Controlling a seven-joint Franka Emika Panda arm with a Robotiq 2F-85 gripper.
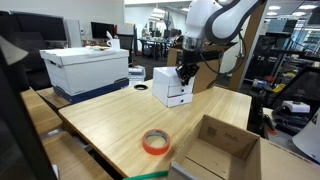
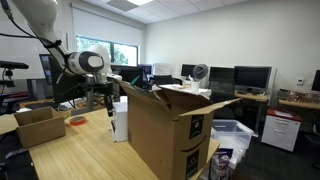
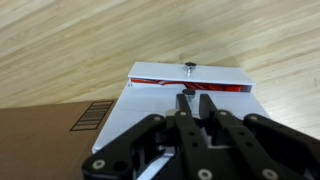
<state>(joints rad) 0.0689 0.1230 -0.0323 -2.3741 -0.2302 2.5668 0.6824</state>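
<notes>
In an exterior view the white box (image 1: pixel 172 86) stands upright on the wooden counter (image 1: pixel 110 125), toward the far side. My arm (image 1: pixel 215 20) comes down from above, and my jaws hang at the box's front, near its top. From here I cannot tell whether they touch it. A large white bin with a white lid (image 1: pixel 88 68) sits well apart on one side. An orange tape roll (image 1: pixel 154 142) lies flat nearer the camera, and an open cardboard box (image 1: pixel 215 150) stands just beside it.

In an exterior view from across the room, a big cardboard carton (image 2: pixel 170 130) fills the foreground and hides most of the white box (image 2: pixel 119 120). Only a narrow upright strip of the box shows at the carton's edge, with my jaws in front of its upper part. The tape roll (image 2: pixel 77 120) and the small cardboard box (image 2: pixel 38 125) lie beyond, on the counter (image 2: pixel 90 155).

In the wrist view I look straight down at the white box (image 3: pixel 190 95). Its long edge runs across the picture, and a red strip (image 3: pixel 160 85) shows along the far side under a white lip. A small dark knob (image 3: pixel 188 67) sits on that lip. My fingertips (image 3: pixel 183 103) are drawn together with only a thin slit between them, at the box's front. Something small is most likely pinched there. A brown cardboard face with a barcode (image 3: pixel 60 140) presses in close beside the box.
</notes>
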